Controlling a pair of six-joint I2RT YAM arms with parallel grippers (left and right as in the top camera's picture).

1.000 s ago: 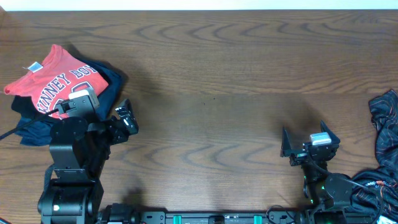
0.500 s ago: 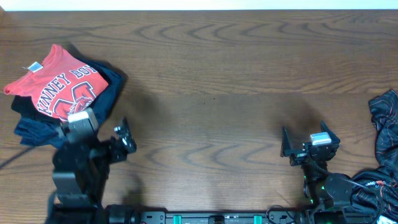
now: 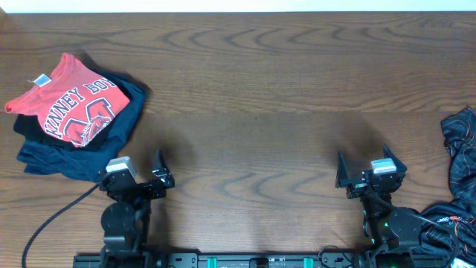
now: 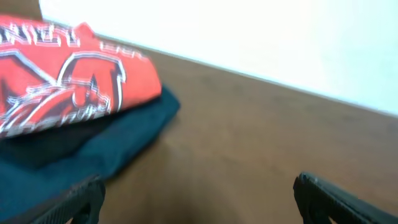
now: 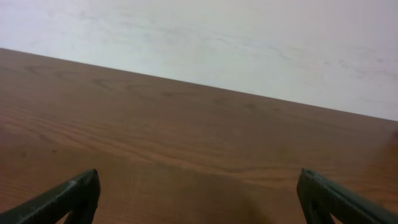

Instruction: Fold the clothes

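The clothes lie in two places. A folded coral-red T-shirt [image 3: 68,104] with white lettering tops a navy piece [image 3: 71,155] at the table's left; in the left wrist view the red shirt [image 4: 62,74] lies on the navy cloth [image 4: 106,146] ahead and to the left. My left gripper [image 3: 135,173] sits near the front edge, just right of that pile, open and empty [image 4: 199,199]. My right gripper [image 3: 370,165] rests open at the front right, with only bare wood between its fingers [image 5: 199,193].
A crumpled dark plaid garment [image 3: 462,145] hangs over the right table edge, with more dark cloth [image 3: 446,227] by the right arm's base. A black cable [image 3: 52,223] trails from the left arm. The wooden table [image 3: 253,89] spreads between the arms.
My left arm has drawn back from the pile toward the front edge and folded low, still open. The right arm and the clothes have not moved.
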